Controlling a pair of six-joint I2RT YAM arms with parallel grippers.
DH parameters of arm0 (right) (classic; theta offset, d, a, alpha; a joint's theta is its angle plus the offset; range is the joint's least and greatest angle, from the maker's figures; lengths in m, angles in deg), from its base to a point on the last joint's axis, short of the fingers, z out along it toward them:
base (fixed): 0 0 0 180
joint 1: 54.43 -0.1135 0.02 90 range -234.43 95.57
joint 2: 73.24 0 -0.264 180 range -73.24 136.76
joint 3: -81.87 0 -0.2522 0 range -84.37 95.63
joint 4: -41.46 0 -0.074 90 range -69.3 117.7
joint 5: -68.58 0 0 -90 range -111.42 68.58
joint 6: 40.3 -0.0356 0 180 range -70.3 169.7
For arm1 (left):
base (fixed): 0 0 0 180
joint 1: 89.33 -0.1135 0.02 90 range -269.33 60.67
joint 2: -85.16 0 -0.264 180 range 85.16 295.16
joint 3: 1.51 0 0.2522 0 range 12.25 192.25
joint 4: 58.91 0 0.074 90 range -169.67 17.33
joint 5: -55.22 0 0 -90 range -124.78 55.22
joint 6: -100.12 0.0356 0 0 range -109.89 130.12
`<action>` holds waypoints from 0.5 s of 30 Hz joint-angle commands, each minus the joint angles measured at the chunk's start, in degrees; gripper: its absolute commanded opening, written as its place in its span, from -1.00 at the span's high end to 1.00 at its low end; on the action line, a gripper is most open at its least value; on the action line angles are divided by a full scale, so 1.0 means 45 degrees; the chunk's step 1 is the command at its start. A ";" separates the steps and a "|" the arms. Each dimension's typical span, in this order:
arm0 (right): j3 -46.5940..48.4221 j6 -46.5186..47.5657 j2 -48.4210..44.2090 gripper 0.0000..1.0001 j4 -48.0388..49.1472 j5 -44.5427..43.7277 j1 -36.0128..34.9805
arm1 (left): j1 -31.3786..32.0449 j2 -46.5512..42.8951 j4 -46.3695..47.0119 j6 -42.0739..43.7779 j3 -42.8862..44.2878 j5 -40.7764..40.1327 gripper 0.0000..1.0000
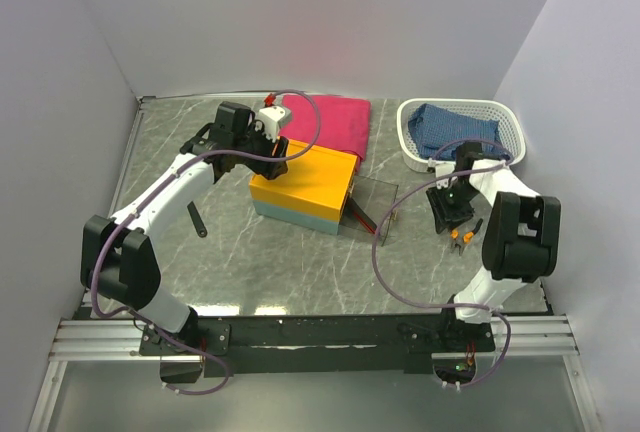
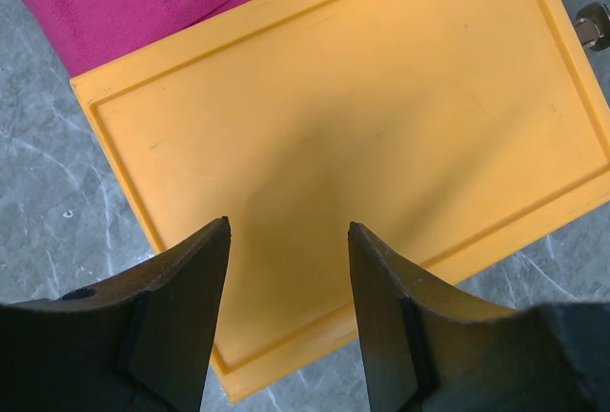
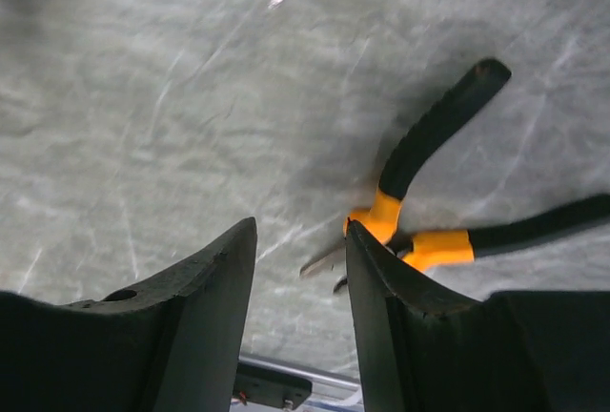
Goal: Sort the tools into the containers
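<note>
At the right edge of the table (image 3: 143,97), the right gripper (image 3: 300,231) hovers with jaws parted and empty just beside the orange-handled pliers (image 3: 386,214), apparently lining up a grab, while the left gripper (image 2: 286,231), likewise open and holding nothing, hangs over the orange box (image 2: 334,97).

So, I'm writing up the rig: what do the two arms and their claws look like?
The left arm and right arm have white links, bulky black joints, and a thin purplish cable looping loosely alongside. The left claw and right claw each have two dark, wedge-shaped fingers tapering to blunt tips.
</note>
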 commanded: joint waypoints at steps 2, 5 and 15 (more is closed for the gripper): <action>-0.0095 -0.0479 0.0519 0.01 0.0900 -0.0586 0.0129 | -0.0005 -0.0304 -0.0008 0.0168 0.0354 0.0002 -0.16; -0.0115 -0.0401 0.0207 0.01 0.1115 -0.0879 0.0168 | -0.0025 -0.0264 0.0010 0.0168 0.0335 0.0002 -0.16; -0.0232 -0.0401 0.0264 0.01 0.1739 -0.1621 0.0578 | -0.0005 -0.0069 0.0050 0.0031 0.0452 0.0236 -0.16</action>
